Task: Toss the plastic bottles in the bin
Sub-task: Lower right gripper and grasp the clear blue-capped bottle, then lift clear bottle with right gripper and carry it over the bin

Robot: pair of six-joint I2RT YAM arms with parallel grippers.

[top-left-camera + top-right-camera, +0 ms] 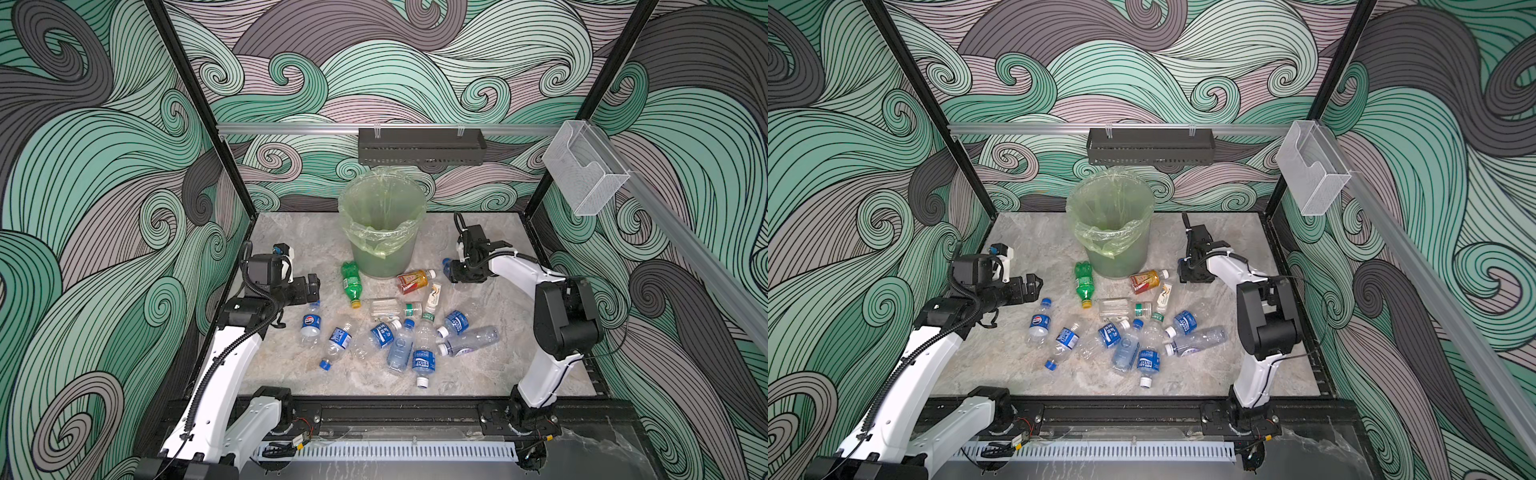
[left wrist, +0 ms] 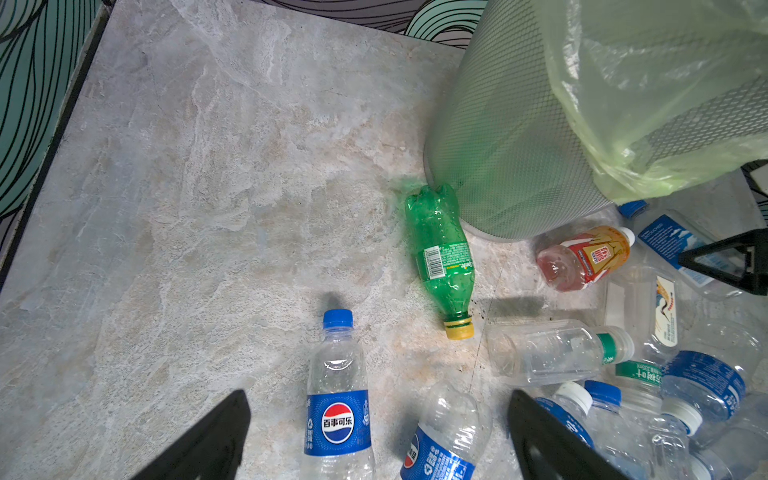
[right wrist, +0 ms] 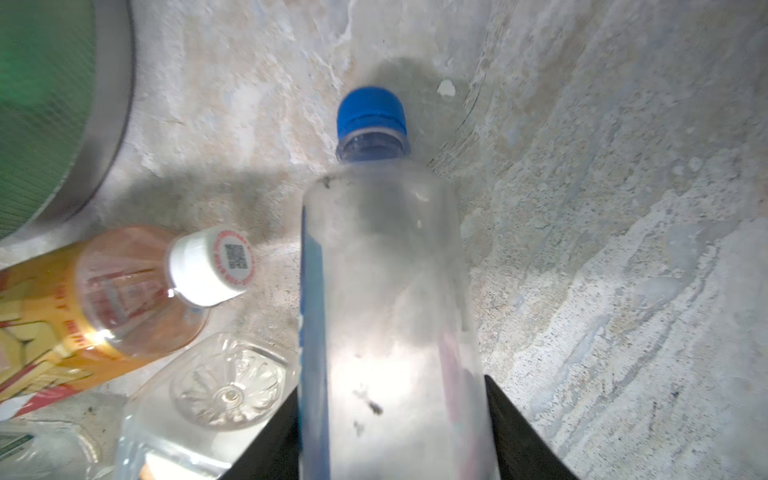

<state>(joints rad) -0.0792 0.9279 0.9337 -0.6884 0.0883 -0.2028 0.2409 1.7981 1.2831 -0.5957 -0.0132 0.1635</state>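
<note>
— What does the right gripper point(image 3: 390, 388) hold?
— Its fingers pinch a clear blue-capped bottle point(image 3: 386, 270) lying on the marble table point(image 1: 291, 232), right of the bin point(image 1: 382, 257), just beside the amber bottle point(image 3: 83, 299).
— And the left gripper point(image 1: 312, 287)?
— Spread wide above the Pepsi bottle point(image 2: 337, 415), at the left. The other plastic bottles point(image 1: 401, 345) lie scattered nearer than the bin.

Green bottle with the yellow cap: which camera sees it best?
The left wrist view: the green bottle lies whole and close, barcode showing. In both top views it looks small beside the bin. The right wrist view misses it.
</note>
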